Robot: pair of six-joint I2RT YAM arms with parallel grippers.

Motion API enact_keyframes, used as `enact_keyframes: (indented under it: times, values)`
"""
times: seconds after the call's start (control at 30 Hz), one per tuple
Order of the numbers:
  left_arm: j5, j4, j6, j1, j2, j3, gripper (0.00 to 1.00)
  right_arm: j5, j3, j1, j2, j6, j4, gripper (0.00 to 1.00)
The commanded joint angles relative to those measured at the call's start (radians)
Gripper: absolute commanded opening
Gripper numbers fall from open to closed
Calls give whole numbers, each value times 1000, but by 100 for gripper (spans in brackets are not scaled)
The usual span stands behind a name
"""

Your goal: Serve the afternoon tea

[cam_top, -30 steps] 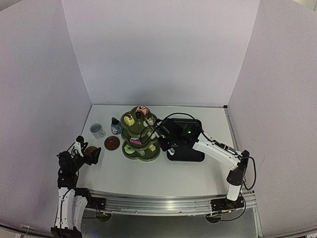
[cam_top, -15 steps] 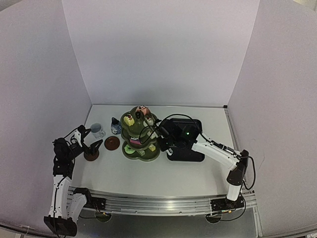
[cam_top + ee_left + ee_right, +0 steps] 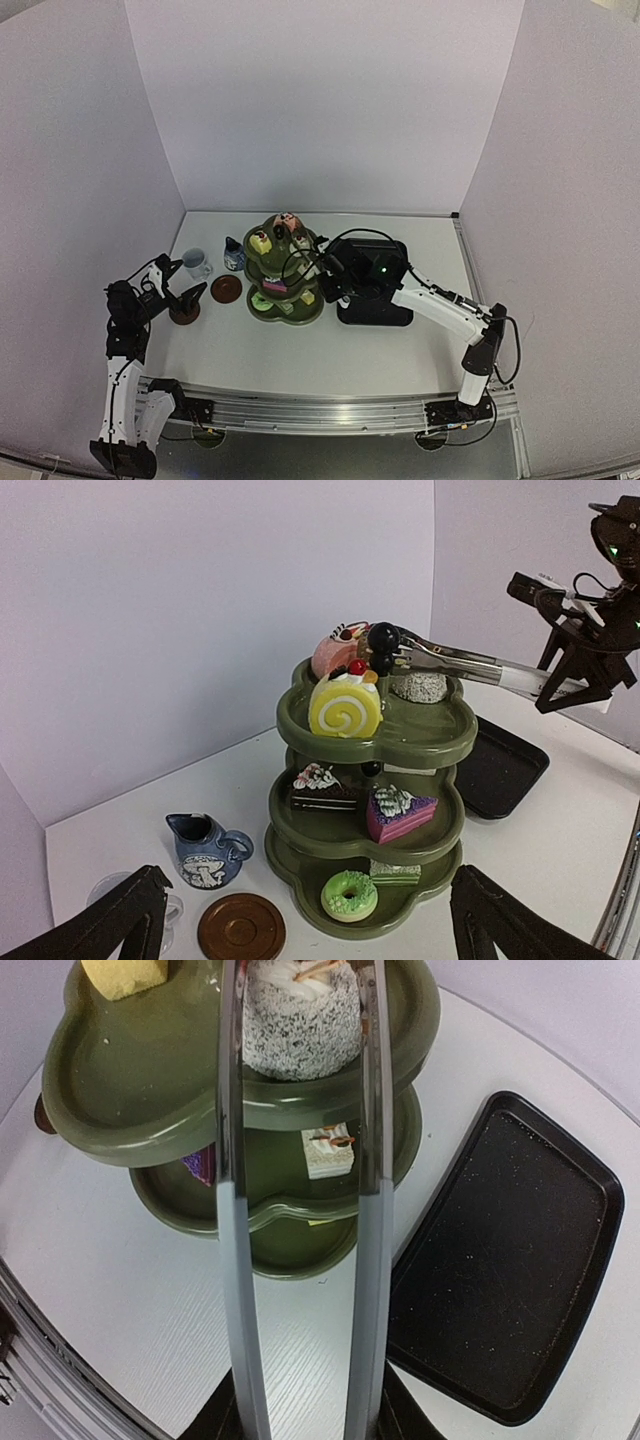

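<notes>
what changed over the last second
The left arm lifted and straightened, carrying its wide-open left gripper up by the brown round coaster nearest it. Nothing was gripped or released. The right gripper barely shifted and stays shut on the metal tongs, which flank the speckled round cake atop the dark green three-tier stand.

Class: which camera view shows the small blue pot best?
The left wrist view: the pot is close, its handle and mushroom print plain. The top view shows only a tiny dark shape beside the mug; the right wrist view misses it.
</notes>
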Motion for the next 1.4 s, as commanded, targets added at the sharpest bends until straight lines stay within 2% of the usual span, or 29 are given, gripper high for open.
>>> enact_keyframes:
  times: [0.0,1.37]
  values:
    - [16,-4,1,-3,-8,-8,99,33,-18,0,-73,11,58,35]
    - [11,-16,17,-2,-9,-19,99,87,40,1,-128,-49,115,34]
